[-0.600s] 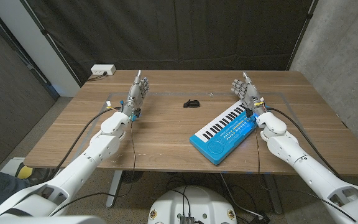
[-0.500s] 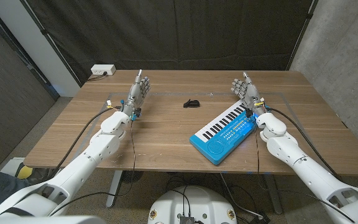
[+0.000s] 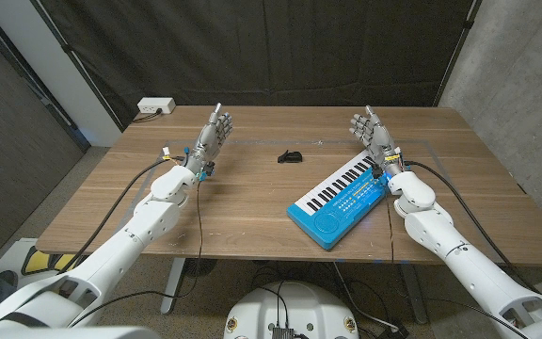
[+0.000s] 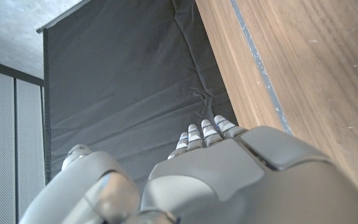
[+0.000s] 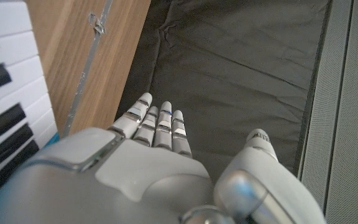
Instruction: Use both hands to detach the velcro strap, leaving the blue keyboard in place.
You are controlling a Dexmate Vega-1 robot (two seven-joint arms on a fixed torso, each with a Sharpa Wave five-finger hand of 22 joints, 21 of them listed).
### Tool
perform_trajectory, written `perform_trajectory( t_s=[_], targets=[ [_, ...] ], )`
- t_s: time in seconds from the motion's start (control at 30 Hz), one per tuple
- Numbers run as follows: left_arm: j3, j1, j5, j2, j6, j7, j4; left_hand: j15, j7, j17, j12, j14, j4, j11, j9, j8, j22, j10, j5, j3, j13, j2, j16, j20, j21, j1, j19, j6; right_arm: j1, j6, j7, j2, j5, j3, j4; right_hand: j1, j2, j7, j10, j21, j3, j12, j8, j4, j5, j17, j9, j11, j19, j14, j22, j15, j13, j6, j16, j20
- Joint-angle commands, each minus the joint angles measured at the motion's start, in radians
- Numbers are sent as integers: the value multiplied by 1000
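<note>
Left hand (image 3: 211, 134) and right hand (image 3: 372, 135) fingers spread, empty, head view alone shows velcro strap (image 3: 291, 156)

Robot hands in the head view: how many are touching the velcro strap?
0. The left hand is raised left of the velcro strap; the right hand is raised at the blue keyboard's far end.

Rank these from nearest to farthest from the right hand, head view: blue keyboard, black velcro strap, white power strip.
From the right hand:
1. Blue keyboard, just beside the hand, on the table's right side.
2. Black velcro strap, mid-table, between the two hands.
3. White power strip, on the table's far left corner, past the left hand.
</note>
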Motion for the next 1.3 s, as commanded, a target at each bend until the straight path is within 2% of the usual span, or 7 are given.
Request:
perform_trajectory(
  t_s=[0.03, 0.17, 0.47, 0.57, 0.73, 1.1, 1.3],
  targets=[
    [13, -39, 54, -28, -108, -42, 99, -4, -3, 2, 13, 34, -12, 3, 4, 15, 3, 33, 4, 2, 5, 8, 13, -18, 14, 30, 38, 31, -47, -40, -36, -45, -62, 17, -108, 22, 1, -12, -1, 5, 4, 2, 9, -9, -1, 3, 5, -21, 0, 8, 3, -14, 1, 5, 8, -12],
    [14, -40, 67, -27, -92, -20, 90, -10, 1, 2, 25, 100, -22, 8, 4, 28, 4, 102, -2, -2, 5, 16, 23, -14, 22, 59, 88, 101, -43, -10, -12, -17, -36, 14, -80, 28, 3, -8, -2, 6, 6, 2, 8, -12, -1, 3, 5, -15, 1, 9, 3, -18, 1, 2, 9, -14],
    [14, -29, 57, -31, -49, 6, 59, -10, 3, 2, 25, 113, -24, 8, 4, 28, 4, 113, -4, -3, 5, 18, 23, -10, 24, 66, 99, 113, -17, -1, -36, -8, -117, -20, -56, 63, 20, -19, 4, 7, 21, 6, 12, -25, 0, 3, 6, -25, 2, 10, 3, -22, 2, 16, 9, -19],
    [17, -22, 74, -9, -29, 15, 34, -10, 0, 2, 23, 114, -25, 5, 4, 26, 5, 114, -5, -3, 5, 20, 21, 5, 23, 71, 102, 115, -23, -11, -63, -11, -140, -24, -83, 108, 20, -57, 16, 8, 33, 11, 25, -42, 4, 3, 7, -75, 0, 12, 3, -23, 2, 62, 9, -20],
    [20, -20, 85, 30, 12, 4, 6, -3, -4, 3, 12, 99, -28, 4, 4, 18, 5, 98, -7, -2, 5, 26, 11, 13, 18, 81, 97, 104, -36, -89, -131, -42, -225, -45, -158, 145, 23, -86, 12, 6, 43, 8, 33, -50, 6, 3, 7, -96, -8, 4, 3, -16, 2, 98, 6, -9],
    [7, -3, 70, 50, -25, -36, -1, -3, -3, 3, 14, 112, -32, 6, 5, 19, 6, 111, -9, -1, 5, 34, 12, 12, 16, 94, 101, 119, -38, -179, -166, -62, -304, -98, -228, 216, 21, -74, -49, -2, 60, -8, 10, -54, 2, 4, 8, -44, -54, -45, 3, 10, 4, 64, -2, 9],
    [7, 5, 65, 48, -48, -57, 19, -12, -5, 3, 12, 105, -35, 4, 5, 18, 6, 115, -12, 3, 6, 43, 6, 6, 12, 106, 96, 124, -43, -191, -198, -49, -333, -117, -244, 229, 23, -73, -63, 2, 64, -10, 6, -54, 2, 4, 9, -37, -50, -47, 3, 7, 4, 56, 1, 9]
  ],
)
